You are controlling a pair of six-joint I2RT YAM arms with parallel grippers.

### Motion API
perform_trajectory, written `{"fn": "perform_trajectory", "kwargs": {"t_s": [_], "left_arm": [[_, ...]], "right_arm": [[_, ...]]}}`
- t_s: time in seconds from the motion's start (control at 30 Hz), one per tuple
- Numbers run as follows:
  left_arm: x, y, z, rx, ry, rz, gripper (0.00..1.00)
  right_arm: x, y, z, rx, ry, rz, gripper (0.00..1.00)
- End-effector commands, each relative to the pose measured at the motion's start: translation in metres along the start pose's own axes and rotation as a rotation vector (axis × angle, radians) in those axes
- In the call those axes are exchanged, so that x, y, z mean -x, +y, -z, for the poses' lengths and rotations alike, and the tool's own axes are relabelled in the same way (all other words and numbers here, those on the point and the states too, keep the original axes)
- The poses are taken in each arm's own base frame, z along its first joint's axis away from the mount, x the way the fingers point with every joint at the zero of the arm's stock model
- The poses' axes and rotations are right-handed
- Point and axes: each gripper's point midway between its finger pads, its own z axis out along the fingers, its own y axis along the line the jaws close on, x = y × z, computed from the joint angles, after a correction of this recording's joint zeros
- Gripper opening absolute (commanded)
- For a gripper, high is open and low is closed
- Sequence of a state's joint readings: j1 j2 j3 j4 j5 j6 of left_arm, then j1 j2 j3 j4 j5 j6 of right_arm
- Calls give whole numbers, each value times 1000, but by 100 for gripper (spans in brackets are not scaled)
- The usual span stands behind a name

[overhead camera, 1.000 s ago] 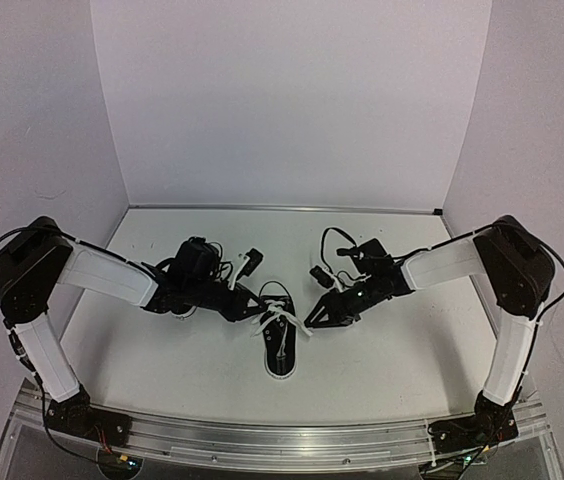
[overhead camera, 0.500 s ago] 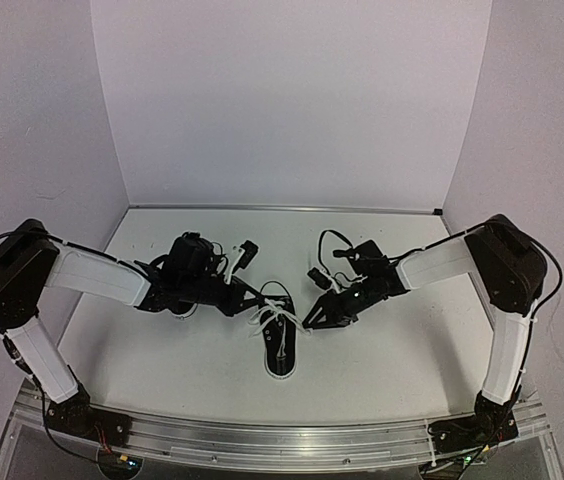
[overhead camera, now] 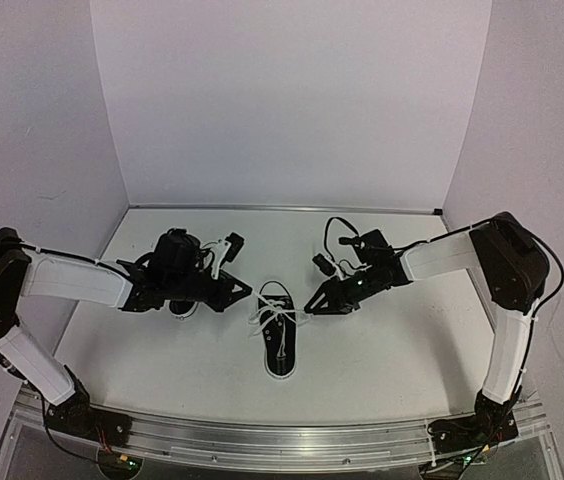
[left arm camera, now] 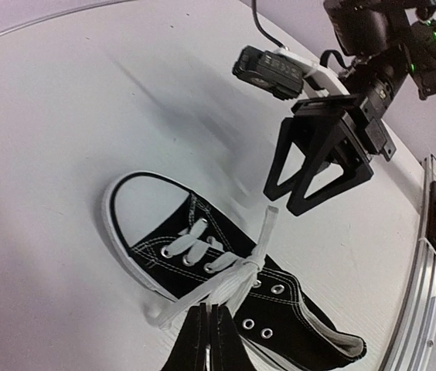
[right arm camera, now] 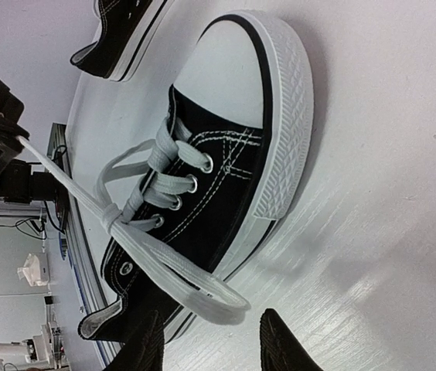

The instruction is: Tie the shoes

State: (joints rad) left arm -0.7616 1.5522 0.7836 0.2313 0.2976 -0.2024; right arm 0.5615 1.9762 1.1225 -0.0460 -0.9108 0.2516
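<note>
Left tool [left arm camera: 208, 313], clamped on lace [left arm camera: 229, 282], is holding it taut left of shoe [overhead camera: 278, 340]; right tool [right arm camera: 212, 317], fingers apart, is hovering right of shoe, nearer free lace [right arm camera: 202, 297].

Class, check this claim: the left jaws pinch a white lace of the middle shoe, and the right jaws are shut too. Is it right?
No. The right wrist view shows the right gripper with its jaws open, holding nothing. The left gripper does pinch a white lace of the middle shoe.
</note>
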Motion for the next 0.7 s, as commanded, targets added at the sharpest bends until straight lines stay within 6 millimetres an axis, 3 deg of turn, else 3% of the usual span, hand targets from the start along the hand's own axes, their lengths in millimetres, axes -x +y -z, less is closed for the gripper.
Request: {"fn": "perform_trajectory", "kwargs": {"t_s": [0.0, 0.2, 0.67], "left_arm": [[26, 27, 24, 140, -95, 14, 0], [30, 51, 38, 210, -126, 70, 0], [16, 52, 21, 163, -83, 102, 0]], "right_arm": [[20, 19, 8, 29, -43, 61, 41], [20, 21, 8, 43, -37, 62, 41], [9, 23, -19, 50, 14, 84, 43]]}}
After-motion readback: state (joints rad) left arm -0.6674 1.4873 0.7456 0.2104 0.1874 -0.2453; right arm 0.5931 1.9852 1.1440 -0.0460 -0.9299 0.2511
